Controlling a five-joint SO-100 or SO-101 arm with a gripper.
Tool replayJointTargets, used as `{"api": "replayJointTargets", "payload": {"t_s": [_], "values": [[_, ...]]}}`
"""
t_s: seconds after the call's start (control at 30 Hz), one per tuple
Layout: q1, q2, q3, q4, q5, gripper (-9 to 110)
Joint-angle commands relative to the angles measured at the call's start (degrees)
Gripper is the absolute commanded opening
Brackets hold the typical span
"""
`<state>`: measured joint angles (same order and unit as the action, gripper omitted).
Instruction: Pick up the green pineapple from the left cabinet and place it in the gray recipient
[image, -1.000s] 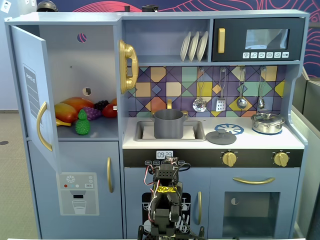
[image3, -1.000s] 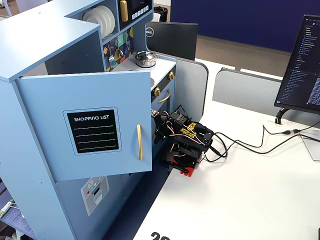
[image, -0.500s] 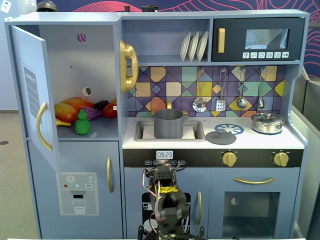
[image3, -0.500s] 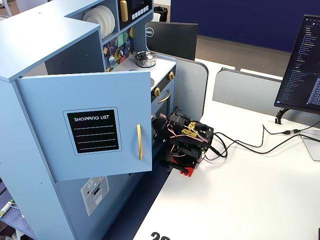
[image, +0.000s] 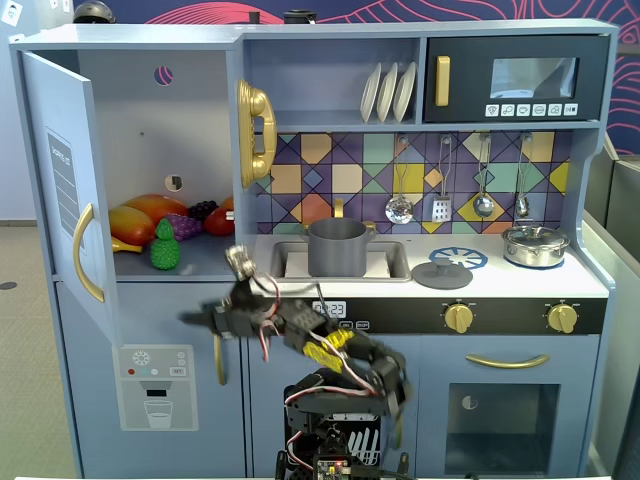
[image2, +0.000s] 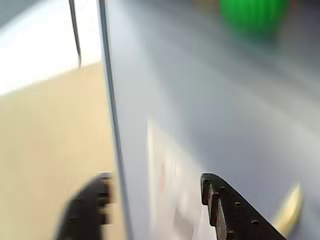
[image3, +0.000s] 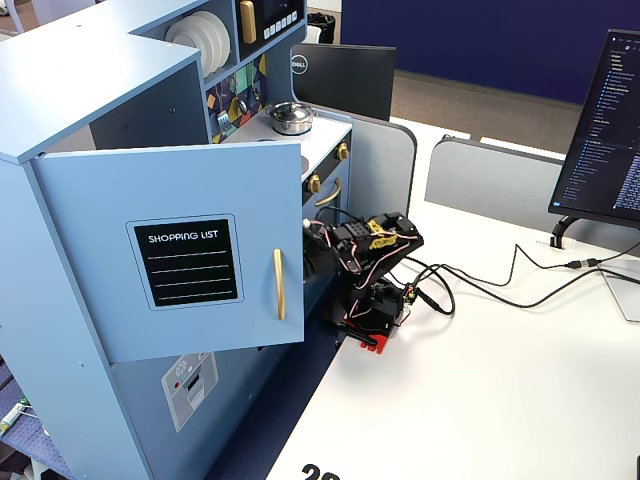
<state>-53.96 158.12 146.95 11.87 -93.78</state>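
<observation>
The green pineapple (image: 165, 247) stands upright at the front of the left cabinet's (image: 150, 130) shelf, beside other toy fruit. The cabinet door (image: 60, 170) is swung open; it shows from outside in a fixed view (image3: 180, 260). The gray recipient (image: 337, 247) sits in the sink. My gripper (image: 195, 320) is blurred, in front of the lower door, below and a little right of the pineapple. In the wrist view the gripper (image2: 155, 192) is open and empty, and the pineapple is a green blur (image2: 255, 15) at the top right. The door hides the gripper in the side fixed view.
A mango (image: 150, 210), purple grapes (image: 185, 225) and a red fruit (image: 220, 220) lie behind the pineapple. A flat gray lid (image: 442, 274) and a silver lidded pot (image: 535, 243) are on the counter. The arm base (image3: 370, 310) stands on a white table with cables and a monitor (image3: 605, 120).
</observation>
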Motion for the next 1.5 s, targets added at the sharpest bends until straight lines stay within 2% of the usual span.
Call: {"api": "replayJointTargets", "payload": {"t_s": [0.0,0.13,0.6,0.8,1.47], "values": [[2.3,-9.3,-11.2,-5.9,-1.0,23],[3.9,-16.3,-15.0,-11.8,3.0,31],[9.2,-34.4,-25.7,-22.7,2.8,38],[11.5,-40.3,-30.8,-24.8,2.5,41],[8.4,-54.6,-44.3,-24.4,0.2,42]]}}
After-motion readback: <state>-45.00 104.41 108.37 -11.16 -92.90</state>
